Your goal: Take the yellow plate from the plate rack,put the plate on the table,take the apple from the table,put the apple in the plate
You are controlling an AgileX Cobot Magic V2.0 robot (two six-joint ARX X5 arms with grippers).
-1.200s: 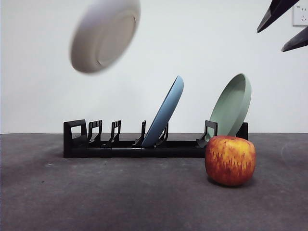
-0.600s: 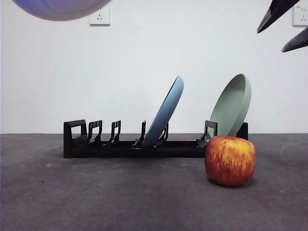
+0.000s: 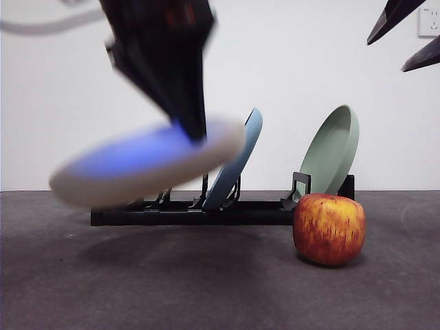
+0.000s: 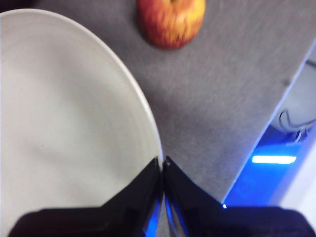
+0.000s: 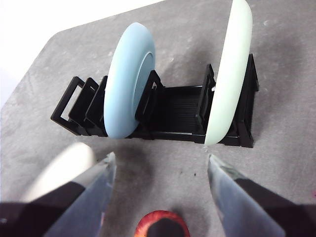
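Yellow plate (image 3: 144, 168), cream more than yellow, held in the air left of centre, tilted nearly flat with its right edge higher, above the table (image 3: 206, 275) and just in front of the plate rack (image 3: 206, 210); not yet touching the surface, a soft shadow beneath. Pinched by its rim between the two black jaws of the left gripper (image 4: 162, 165), pressed tight on the edge in the left wrist view, arm reaching down dark and blurred from the upper left. Further right, the apple (image 3: 328, 228) resting on the table near the rack's right end, well apart from the plate. In the rack, a light blue plate (image 3: 237, 161) leaning at the middle, a pale green plate (image 3: 333, 151) leaning at the right. Right gripper (image 5: 160, 170) waiting high above the apple, jaws spread wide and holding nothing.

For a clean set-down, in judgement: level the plate before contact, lower it onto open table left of the apple and near of the rack, release only once the base sits flat, and leave room for the apple's pick.

No brand, label or legible writing visible; only part of a wall socket (image 3: 430, 20) at the top right.
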